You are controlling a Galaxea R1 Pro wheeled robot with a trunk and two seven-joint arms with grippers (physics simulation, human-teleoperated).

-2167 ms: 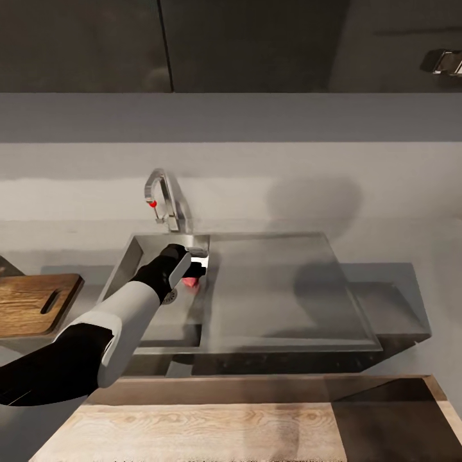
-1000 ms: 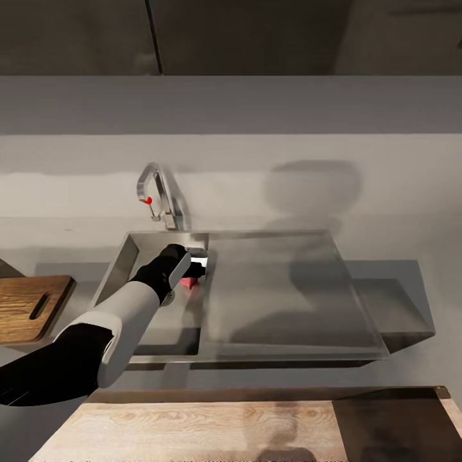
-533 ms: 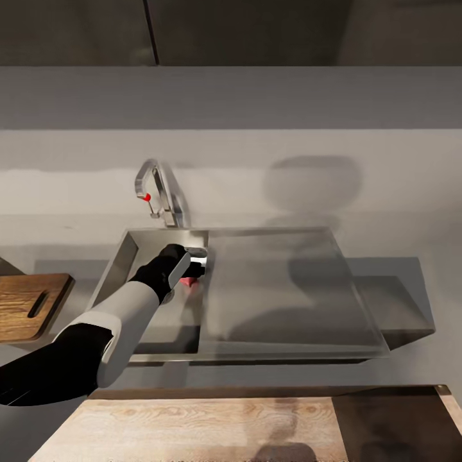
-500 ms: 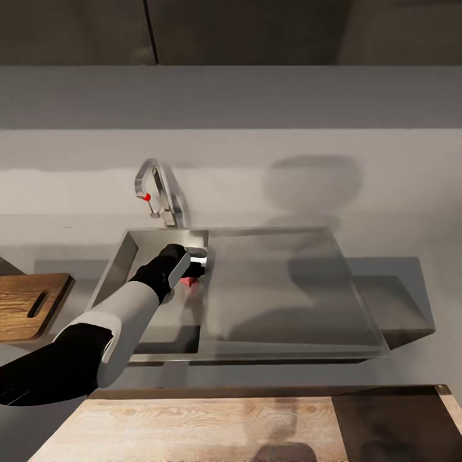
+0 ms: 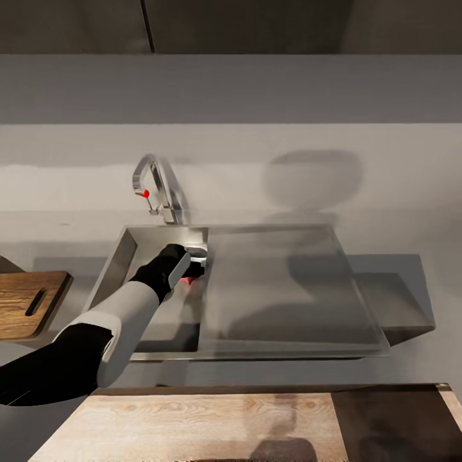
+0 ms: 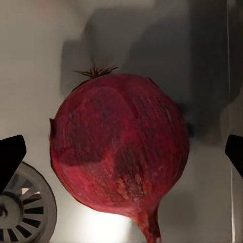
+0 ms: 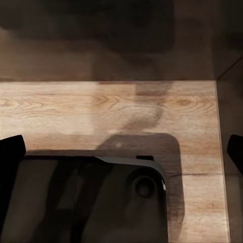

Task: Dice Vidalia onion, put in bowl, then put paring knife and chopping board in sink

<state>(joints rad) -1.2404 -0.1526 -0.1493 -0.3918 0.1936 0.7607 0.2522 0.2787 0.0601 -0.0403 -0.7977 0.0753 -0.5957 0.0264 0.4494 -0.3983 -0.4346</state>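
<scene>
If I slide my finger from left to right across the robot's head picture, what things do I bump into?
chopping board → left gripper over the onion in the sink → drainboard

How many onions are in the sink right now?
1. A red onion lies on the sink floor beside the drain, between the open left pincer fingers. The arm hides part of the basin, so more could be hidden.
</scene>
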